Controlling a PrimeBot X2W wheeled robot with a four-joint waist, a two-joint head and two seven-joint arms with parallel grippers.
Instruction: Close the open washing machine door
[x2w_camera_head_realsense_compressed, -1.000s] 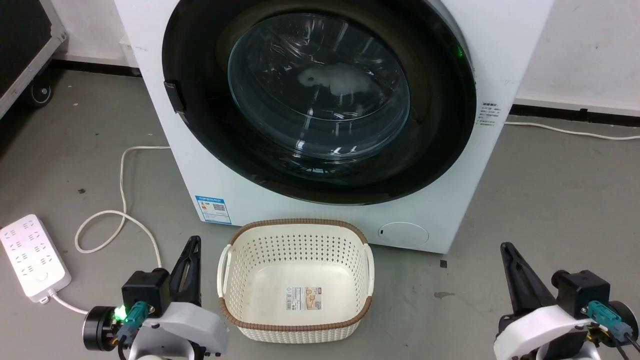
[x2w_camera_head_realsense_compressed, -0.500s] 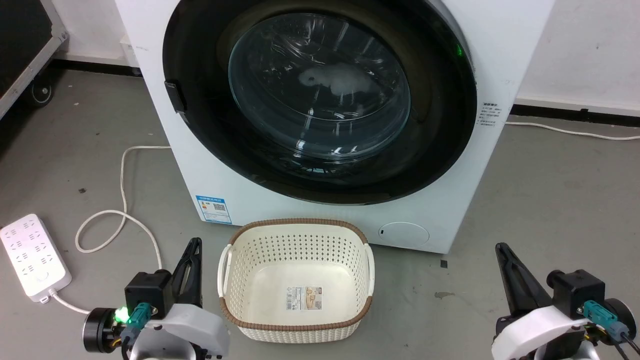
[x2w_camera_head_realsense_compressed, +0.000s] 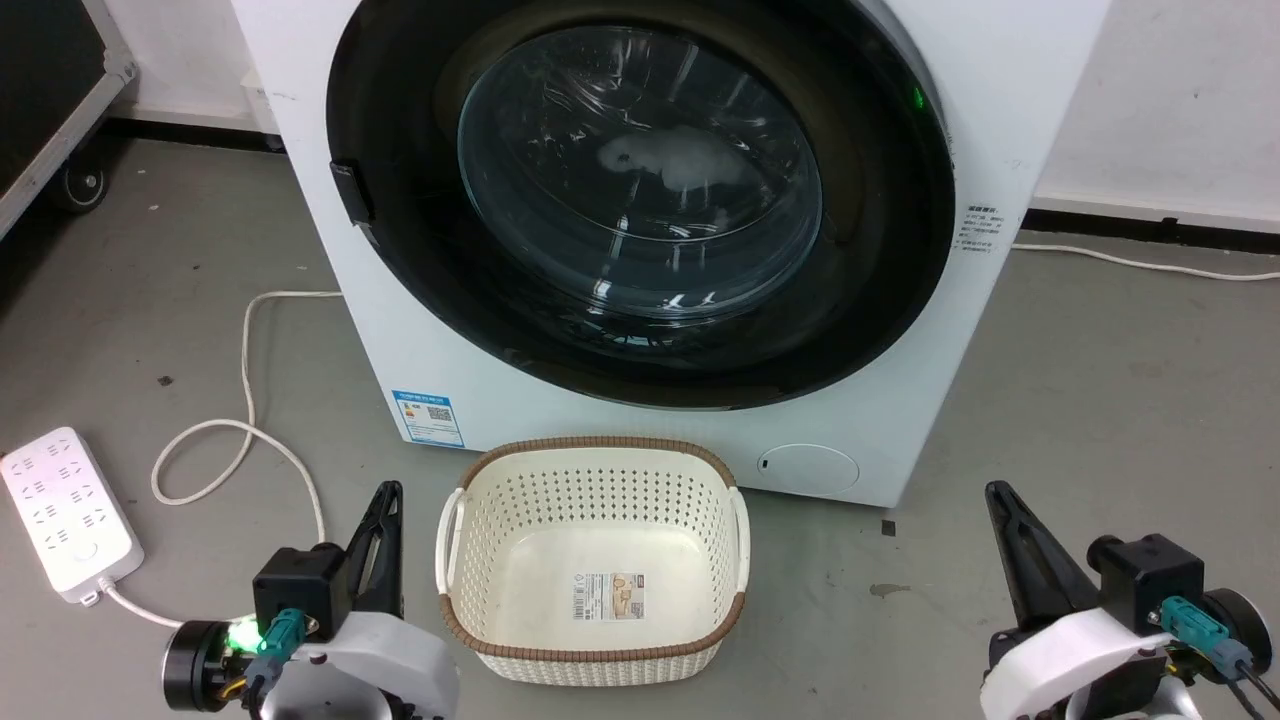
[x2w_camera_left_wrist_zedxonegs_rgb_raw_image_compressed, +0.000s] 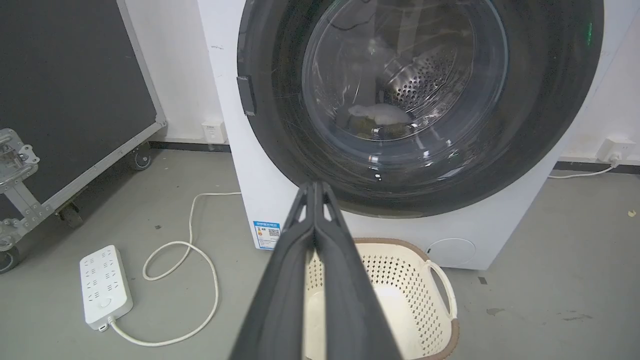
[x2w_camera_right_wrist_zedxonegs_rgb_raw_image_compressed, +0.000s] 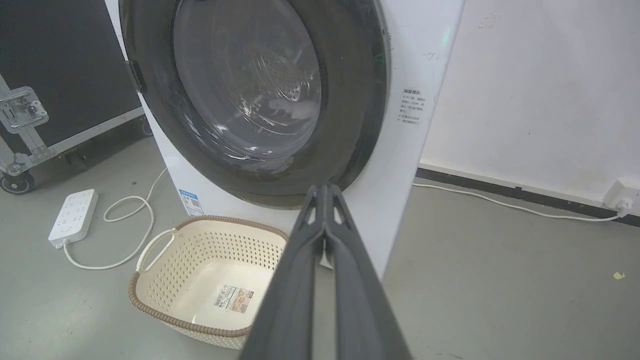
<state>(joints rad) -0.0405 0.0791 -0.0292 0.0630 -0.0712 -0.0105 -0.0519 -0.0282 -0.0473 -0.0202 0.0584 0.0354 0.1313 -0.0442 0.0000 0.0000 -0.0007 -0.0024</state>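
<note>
My door (x2w_camera_head_realsense_compressed: 640, 190) is a wide glossy black ring around a clear glass window. It lies flat against the front of the washing machine (x2w_camera_head_realsense_compressed: 1000, 90), facing me, with its handle (x2w_camera_head_realsense_compressed: 348, 192) on my left. Being round, it has no long axis. My left gripper (x2w_camera_head_realsense_compressed: 388, 495) and right gripper (x2w_camera_head_realsense_compressed: 1000, 500) are pressed shut and empty, either side of the basket (x2w_camera_head_realsense_compressed: 595, 443).

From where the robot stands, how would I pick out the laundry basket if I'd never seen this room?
Start at the white washing machine. On the grey floor right in front of it, below its round black-rimmed door, sits the basket. It is the only cream, hole-dotted tub with a brown woven rim, unlike the flat white power strip off to the left.
</note>
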